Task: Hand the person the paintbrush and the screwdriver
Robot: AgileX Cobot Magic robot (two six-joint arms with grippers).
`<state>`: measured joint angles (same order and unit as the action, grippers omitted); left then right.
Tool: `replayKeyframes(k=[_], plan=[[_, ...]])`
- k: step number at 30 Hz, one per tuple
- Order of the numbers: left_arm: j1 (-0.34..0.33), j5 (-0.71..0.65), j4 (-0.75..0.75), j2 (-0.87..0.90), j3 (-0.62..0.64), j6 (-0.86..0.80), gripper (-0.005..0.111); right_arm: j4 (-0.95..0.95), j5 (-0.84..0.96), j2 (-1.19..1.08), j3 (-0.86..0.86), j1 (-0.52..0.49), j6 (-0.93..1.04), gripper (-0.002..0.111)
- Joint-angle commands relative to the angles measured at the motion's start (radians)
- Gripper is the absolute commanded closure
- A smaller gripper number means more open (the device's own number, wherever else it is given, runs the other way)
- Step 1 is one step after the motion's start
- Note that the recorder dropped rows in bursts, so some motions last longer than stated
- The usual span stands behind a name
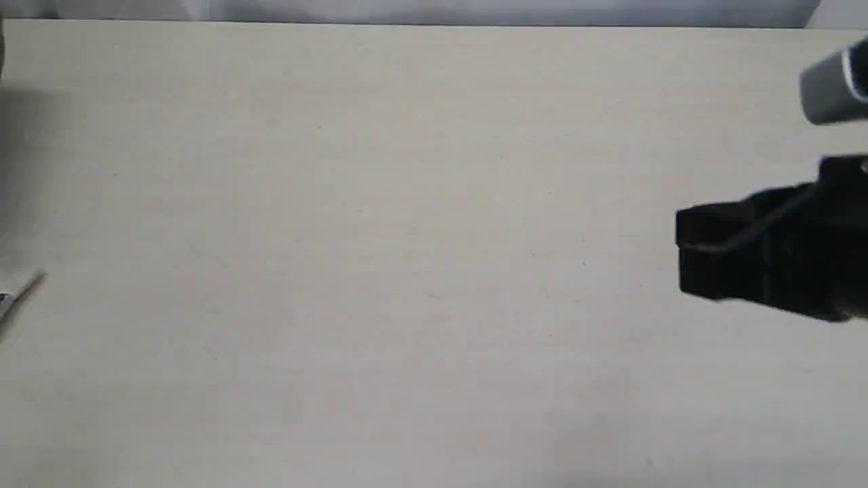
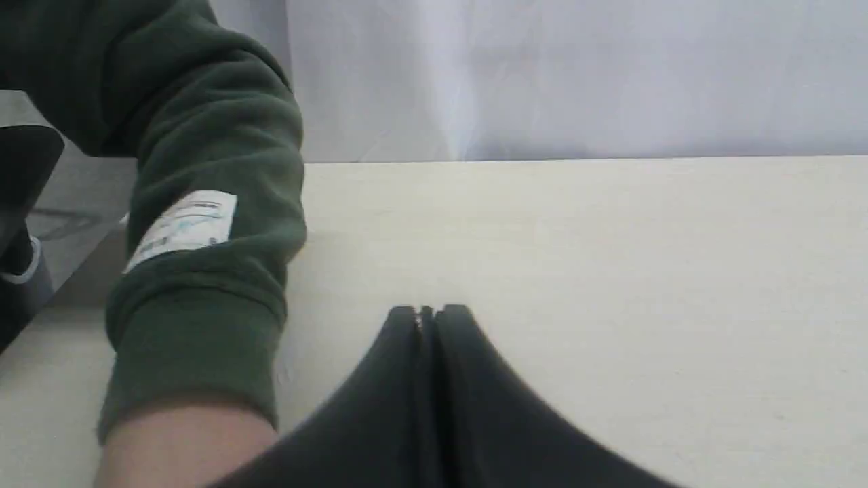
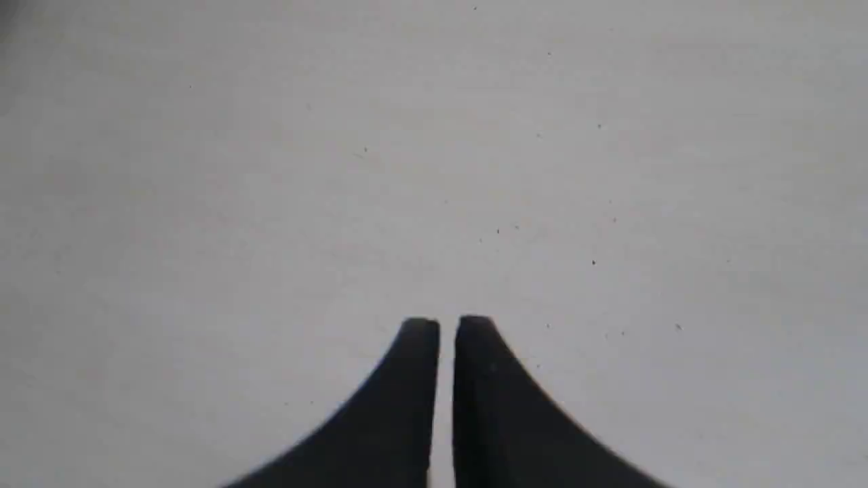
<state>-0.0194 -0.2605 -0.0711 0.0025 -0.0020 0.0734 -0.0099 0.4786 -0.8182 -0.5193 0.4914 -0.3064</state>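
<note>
Only the left wrist view shows the person (image 2: 217, 135): a forearm in a dark green sleeve, a white label (image 2: 183, 227) above the cuff, and a strip of bare wrist past it. The hand is cut off by the frame. The forearm's long axis runs from the far side of the table (image 2: 610, 271) toward the camera, with the cuff end nearest the lens. It lies just beside the left claw (image 2: 427, 313), alongside its fingers; whether the two touch cannot be told. That claw's jaws are pressed together with barely a hairline between the tips, and nothing shows in their grip. A white backdrop (image 2: 576, 74) stands behind the far table edge.

The exterior view catches a pale sliver (image 1: 24, 285) at its left edge. It is blurred and slants up toward the right. Whether it is the paintbrush cannot be told, nor can the screwdriver's place be told from any view.

The right claw (image 1: 680, 251) enters the exterior view from the right edge as a blurred black block over the table. It points left, well apart from the sliver. A grey housing (image 1: 831, 88) sits above it at the same edge. How the right claw's jaws stand shows only in the right wrist view: they are a narrow slit apart, all but closed. Bare, speckled tabletop shows through the slit, and nothing is held.
</note>
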Motion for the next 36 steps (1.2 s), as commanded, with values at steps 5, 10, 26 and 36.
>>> replayKeyframes(k=[5, 10, 26, 36], plan=[[0.008, 0.011, 0.003, -0.002, 0.002, 0.002, 0.107, 0.054, -0.086, 0.252, 0.160, -0.001, 0.007, 0.104], [0.008, 0.011, 0.003, -0.002, 0.002, 0.002, 0.107, 0.054, -0.161, 0.412, 0.236, -0.001, 0.007, 0.104], [0.008, 0.012, 0.001, -0.002, 0.002, 0.002, 0.107, -0.026, -0.479, 0.818, 0.519, -0.001, 0.007, 0.104], [0.008, 0.012, 0.001, -0.002, 0.002, 0.002, 0.107, -0.180, -0.458, 0.818, 0.519, -0.001, 0.007, 0.104]])
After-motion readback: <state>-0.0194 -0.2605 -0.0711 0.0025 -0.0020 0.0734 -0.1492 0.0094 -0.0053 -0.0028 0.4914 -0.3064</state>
